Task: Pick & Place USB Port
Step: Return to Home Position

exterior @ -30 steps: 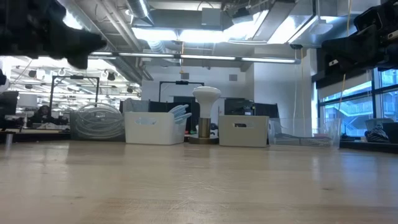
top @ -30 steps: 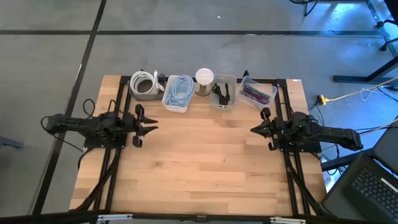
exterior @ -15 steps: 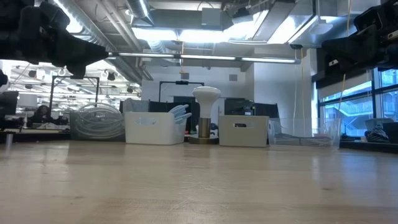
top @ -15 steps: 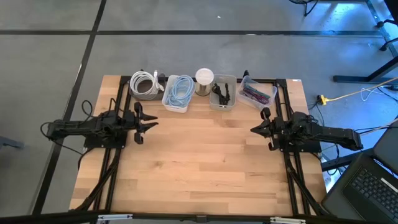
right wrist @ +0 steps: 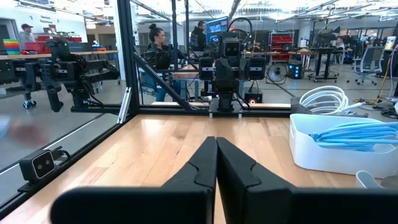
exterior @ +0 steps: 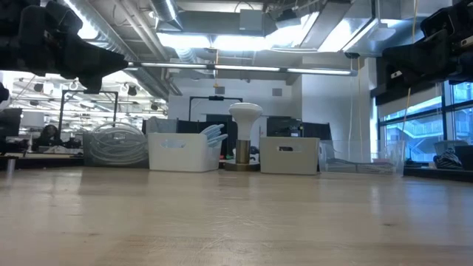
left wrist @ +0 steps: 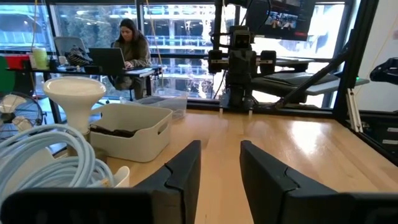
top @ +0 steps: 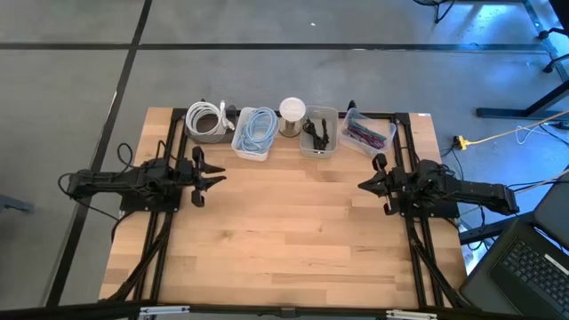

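I cannot make out a USB port in any view. A white bin (top: pixel 318 133) at the far edge holds small dark items (left wrist: pixel 115 131) that I cannot identify. My left gripper (top: pixel 213 178) hovers level over the table's left side and points toward the right edge. It is open, with nothing between its fingers (left wrist: pixel 221 147). My right gripper (top: pixel 363 185) hovers level over the right side and points toward the left edge. It is shut on nothing (right wrist: pixel 216 142). Both are well short of the bins.
Along the far edge stand a coil of white cable (top: pixel 205 122), a white bin of light-blue cables (top: pixel 254 132), a white mushroom-shaped stand (top: pixel 292 110) and a clear bin of red and purple items (top: pixel 369 132). Bare wood (top: pixel 293 222) spans the middle. People sit beyond the table.
My left gripper has dipped a little. Its fingers stay apart as before. My right arm has kept still.
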You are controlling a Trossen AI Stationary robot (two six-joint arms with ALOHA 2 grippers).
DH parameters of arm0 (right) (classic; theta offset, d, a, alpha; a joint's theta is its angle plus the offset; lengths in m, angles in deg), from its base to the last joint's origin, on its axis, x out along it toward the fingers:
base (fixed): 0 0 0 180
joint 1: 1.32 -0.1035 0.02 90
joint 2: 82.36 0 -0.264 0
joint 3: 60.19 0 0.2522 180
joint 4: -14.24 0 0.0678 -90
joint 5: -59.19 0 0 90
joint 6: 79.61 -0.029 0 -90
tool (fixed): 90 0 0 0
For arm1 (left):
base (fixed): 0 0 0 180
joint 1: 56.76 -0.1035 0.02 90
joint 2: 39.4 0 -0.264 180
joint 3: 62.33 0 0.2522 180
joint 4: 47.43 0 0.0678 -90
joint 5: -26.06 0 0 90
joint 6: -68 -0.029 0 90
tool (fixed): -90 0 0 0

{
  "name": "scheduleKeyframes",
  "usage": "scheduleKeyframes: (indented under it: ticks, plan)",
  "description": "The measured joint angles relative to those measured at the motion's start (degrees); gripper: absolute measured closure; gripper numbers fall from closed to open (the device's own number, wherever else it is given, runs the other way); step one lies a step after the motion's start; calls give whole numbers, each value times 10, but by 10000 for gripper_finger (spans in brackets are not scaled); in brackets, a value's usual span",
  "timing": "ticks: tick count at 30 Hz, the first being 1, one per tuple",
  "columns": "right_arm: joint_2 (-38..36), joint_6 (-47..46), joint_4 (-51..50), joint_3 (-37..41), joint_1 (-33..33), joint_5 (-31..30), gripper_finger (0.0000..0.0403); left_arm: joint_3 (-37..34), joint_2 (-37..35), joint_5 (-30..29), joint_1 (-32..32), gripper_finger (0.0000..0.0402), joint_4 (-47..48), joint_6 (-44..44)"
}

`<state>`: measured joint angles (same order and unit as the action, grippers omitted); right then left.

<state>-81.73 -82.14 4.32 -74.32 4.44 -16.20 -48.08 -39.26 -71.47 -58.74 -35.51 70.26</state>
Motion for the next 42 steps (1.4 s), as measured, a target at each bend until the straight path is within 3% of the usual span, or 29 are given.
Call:
scheduleKeyframes:
  ticks: [42]
  plan:
    - [0,0,0,0,0,0,393,0,0,-1,0,301,0,0]
